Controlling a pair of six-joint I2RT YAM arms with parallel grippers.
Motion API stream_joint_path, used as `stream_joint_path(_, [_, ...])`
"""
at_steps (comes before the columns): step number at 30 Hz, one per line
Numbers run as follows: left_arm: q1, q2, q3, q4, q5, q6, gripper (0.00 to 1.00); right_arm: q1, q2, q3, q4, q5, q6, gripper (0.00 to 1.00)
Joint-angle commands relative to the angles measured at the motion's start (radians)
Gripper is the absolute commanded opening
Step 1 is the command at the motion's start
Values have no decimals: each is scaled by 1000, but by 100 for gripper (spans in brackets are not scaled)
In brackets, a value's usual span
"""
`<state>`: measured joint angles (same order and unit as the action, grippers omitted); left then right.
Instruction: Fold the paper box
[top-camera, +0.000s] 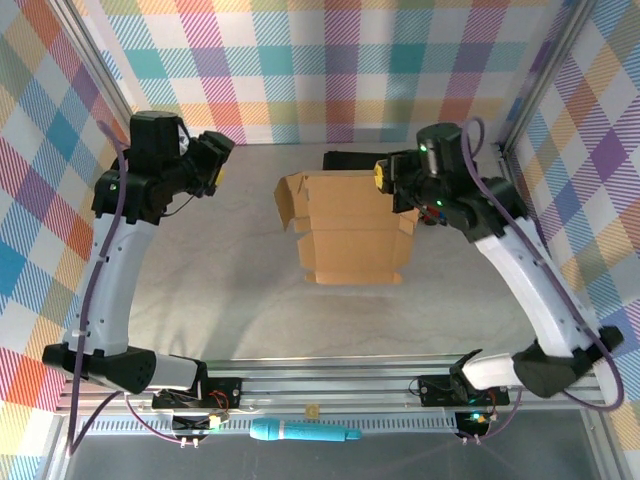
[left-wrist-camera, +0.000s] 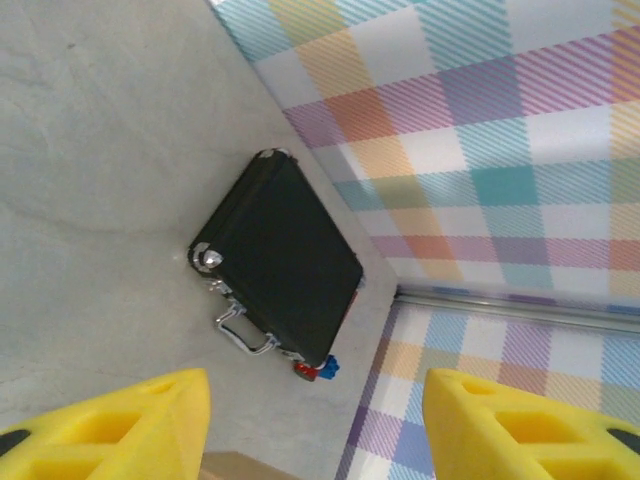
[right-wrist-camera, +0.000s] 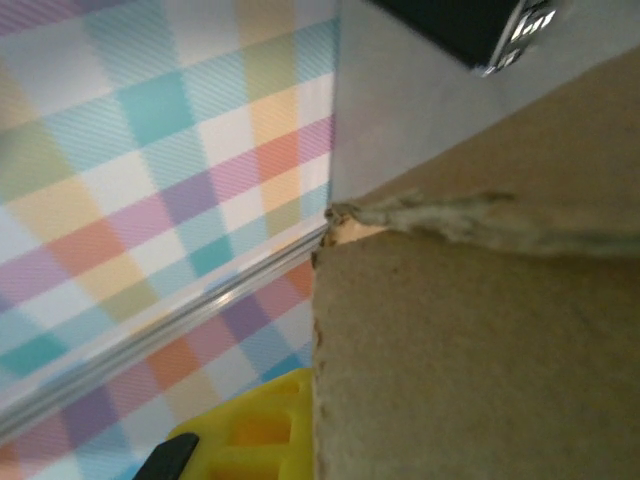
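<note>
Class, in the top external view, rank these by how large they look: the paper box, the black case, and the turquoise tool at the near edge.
1. paper box: clearly the largest.
2 and 3. turquoise tool and black case: not ranked. The box hides much of the case, and the strip that shows looks about as big as the tool.

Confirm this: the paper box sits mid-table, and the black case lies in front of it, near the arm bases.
Not right. The black case lies behind the paper box, by the far wall, as the top external view shows. Rest holds.
</note>
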<state>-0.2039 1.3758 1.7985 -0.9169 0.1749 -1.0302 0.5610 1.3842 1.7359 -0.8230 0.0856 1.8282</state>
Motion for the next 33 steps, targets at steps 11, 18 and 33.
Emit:
stream_joint_path(11, [-119,-96,-451,208,193,385,32,-190,341,-120,481,-336,-96,0])
stream_joint_path(18, [-252,-35,-681,392,84,432,35,-191,338,-133,424,-332,-87,0])
stream_joint_path(33, [-229,210,-829,890,-29,755,46,-233,361,-30,279,-374,-89,0])
